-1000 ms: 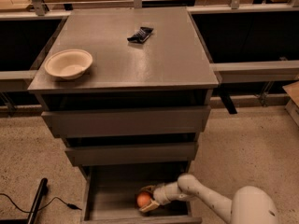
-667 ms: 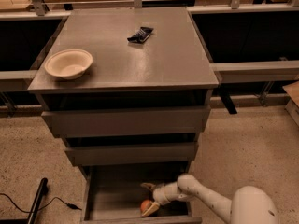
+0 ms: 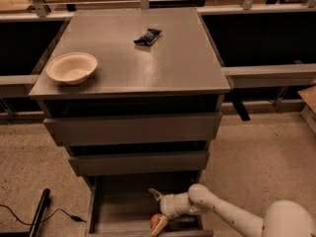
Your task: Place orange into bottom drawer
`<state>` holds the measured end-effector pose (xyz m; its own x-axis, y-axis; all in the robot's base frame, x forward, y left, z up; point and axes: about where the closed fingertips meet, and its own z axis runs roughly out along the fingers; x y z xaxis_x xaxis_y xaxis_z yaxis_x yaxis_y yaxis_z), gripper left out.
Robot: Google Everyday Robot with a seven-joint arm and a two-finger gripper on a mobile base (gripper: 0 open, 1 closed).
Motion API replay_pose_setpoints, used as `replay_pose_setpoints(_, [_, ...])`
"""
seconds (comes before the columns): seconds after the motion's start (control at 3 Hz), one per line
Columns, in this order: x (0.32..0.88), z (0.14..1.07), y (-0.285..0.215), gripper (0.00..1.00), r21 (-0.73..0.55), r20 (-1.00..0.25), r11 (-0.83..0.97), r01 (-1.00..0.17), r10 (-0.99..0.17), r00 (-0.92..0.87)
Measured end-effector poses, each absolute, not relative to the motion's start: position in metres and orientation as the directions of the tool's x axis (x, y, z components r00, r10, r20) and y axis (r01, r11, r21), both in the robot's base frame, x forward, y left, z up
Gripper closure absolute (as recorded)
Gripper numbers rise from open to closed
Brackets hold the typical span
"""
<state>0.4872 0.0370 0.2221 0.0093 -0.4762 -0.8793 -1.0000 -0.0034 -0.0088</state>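
Camera view is showing the gripper [image 3: 157, 211] hanging inside the bottom drawer [image 3: 118, 209], fingers spread wide and gripping nothing, with the orange [image 3: 155, 219] lying just beside its lower finger.

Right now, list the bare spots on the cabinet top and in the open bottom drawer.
Cabinet top: bare between the bowl and the snack wrapper, and across the whole front right. Bottom drawer: left half free. It is crowded at the front right, where the open pincer is at the orange.
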Motion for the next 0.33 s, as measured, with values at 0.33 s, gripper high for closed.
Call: replay_pose_setpoints(0.33, [0.4732, 0.226, 0.0428, 0.0, 0.0, -0.884, -0.024, -1.0, -0.468, 0.011])
